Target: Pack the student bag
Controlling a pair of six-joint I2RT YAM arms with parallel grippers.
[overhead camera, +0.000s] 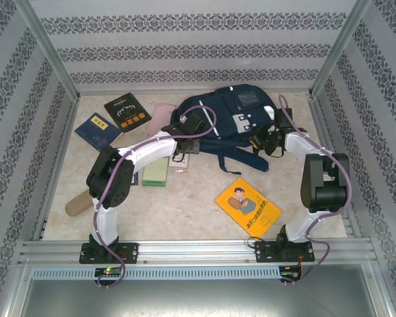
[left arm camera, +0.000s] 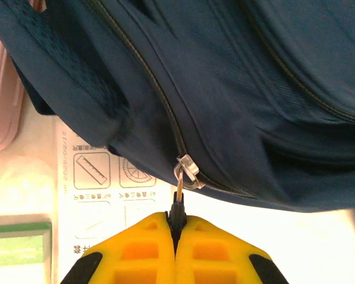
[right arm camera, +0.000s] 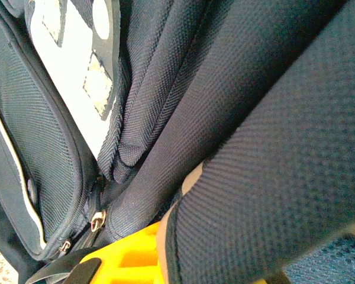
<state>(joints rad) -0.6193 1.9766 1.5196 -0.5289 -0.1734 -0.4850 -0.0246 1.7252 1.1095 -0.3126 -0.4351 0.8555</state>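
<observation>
Lying across the back middle of the table (overhead camera: pixel 185 218) is the student bag (overhead camera: pixel 231 119), a large dark navy backpack with light-grey patches on its front and straps trailing toward the near edge. Loose items sit around it: a black book (overhead camera: pixel 127 112) and a blue book (overhead camera: pixel 98 131) to the left, a pink pouch (overhead camera: pixel 162 117) touching the bag's left side, and a yellow book (overhead camera: pixel 248 205) well apart in the foreground.

The left gripper (left arm camera: pixel 177 223) reaches the bag's near-left edge. Its yellow fingers are pressed together, pinching the dark zip pull (left arm camera: pixel 177 204) that hangs from a silver slider (left arm camera: pixel 187 167). The zip track beside the slider looks closed. A printed sheet (left arm camera: pixel 100 177) lies on the table under the bag's edge.

The right gripper (overhead camera: pixel 267 137) is at the bag's right side. In the right wrist view a padded strap (right arm camera: pixel 272 177) drapes over one yellow finger (right arm camera: pixel 133 257); whether the fingers are clamped on it cannot be told.

The bag looks soft and floppy, likely light while unfilled. Its fabric will probably bunch and drag along with a tugged zip, so one side needs anchoring. The zip pull is small and could slip from the pinch. The padded strap seems the firmest place to hold.
</observation>
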